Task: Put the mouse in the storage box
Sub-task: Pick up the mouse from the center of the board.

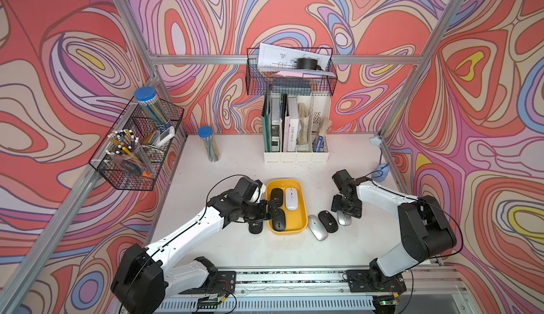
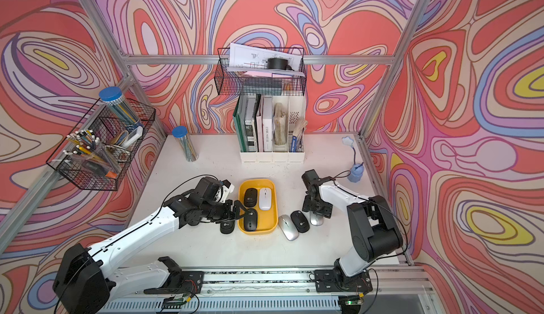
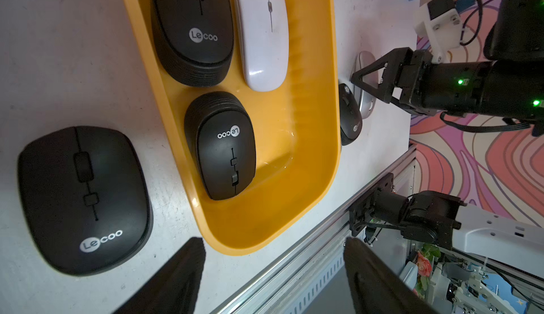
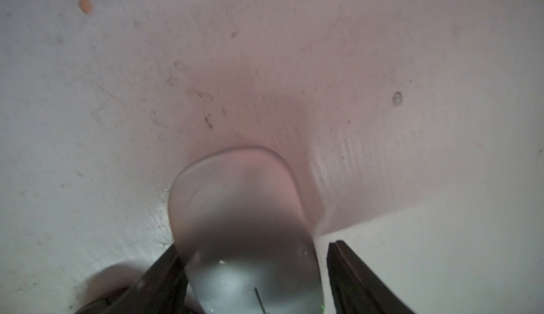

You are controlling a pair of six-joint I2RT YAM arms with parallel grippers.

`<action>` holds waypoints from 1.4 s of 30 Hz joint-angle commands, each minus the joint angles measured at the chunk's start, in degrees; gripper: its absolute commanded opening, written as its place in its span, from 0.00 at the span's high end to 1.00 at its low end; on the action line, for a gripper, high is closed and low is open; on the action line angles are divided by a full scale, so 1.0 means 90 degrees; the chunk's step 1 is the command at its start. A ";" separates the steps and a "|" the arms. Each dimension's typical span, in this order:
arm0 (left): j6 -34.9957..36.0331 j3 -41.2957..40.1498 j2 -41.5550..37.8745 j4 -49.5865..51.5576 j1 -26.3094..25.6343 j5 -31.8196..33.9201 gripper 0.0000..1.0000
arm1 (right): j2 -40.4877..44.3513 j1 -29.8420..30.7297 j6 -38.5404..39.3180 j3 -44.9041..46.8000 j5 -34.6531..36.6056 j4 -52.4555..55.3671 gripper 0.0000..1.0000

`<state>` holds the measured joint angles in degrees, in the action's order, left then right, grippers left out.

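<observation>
Mouse (image 4: 244, 209), silver, lies on the worktop (image 1: 235, 253) right of the box (image 1: 295, 222). Right gripper (image 4: 253, 245) straddles it, part open: one finger (image 4: 159, 277) touching, the other just clear. Left gripper (image 3: 273, 245) gapes empty. Centre first, then close evenly so it doesn't skid.

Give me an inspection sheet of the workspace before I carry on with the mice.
Surface: white table, scuffed and speckled.
Job's things: yellow storage box holds far black mouse, near black mouse and white mouse. Outside it are left black mouse, silver mouse, right black mouse and outer silver mouse.
Clutter: pencil tube, file organizer.
Grippers: left gripper open, empty, over the box's left rim. Right gripper straddles the outer silver mouse, with a gap at one finger.
Cables: black cable loops above the left arm, clear of the mice.
Surroundings: wire baskets on the frame.
</observation>
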<state>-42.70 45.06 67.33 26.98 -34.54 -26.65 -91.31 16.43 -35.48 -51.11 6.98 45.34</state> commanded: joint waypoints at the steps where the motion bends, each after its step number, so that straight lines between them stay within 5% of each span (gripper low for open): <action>1: -0.0003 0.0116 0.0058 -0.0098 -0.0038 0.0041 0.20 | 0.0022 -0.0161 0.0055 0.0155 -0.0470 -0.0372 0.31; 8: 0.0027 0.0342 0.0251 -0.0106 -0.0042 -0.0111 0.20 | 0.0051 -0.0263 0.0093 0.0163 -0.0649 -0.0571 0.40; 12: 0.0120 0.0632 0.0537 -0.0135 -0.0160 -0.0322 0.20 | 0.0101 -0.0261 0.0236 0.0160 -0.0681 -0.0403 0.28; 17: 0.0188 0.0986 0.0903 -0.0163 -0.0396 -0.0424 0.20 | 0.0458 -0.0261 0.0234 0.0316 -0.0716 -0.0173 0.27; 30: 0.0514 0.2809 0.2737 -0.0152 -0.1113 -0.0924 0.22 | 0.0297 -0.0263 0.0295 0.0465 -0.0667 -0.0277 0.38; 42: 0.0310 0.3349 0.3608 -0.0390 -0.1693 -0.1121 0.23 | 0.0618 -0.0263 0.0415 0.0476 -0.0817 -0.0358 0.48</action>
<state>-39.48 74.19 99.35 24.32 -49.60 -35.68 -87.55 14.22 -32.32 -47.35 0.16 43.00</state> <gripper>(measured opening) 0.774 0.600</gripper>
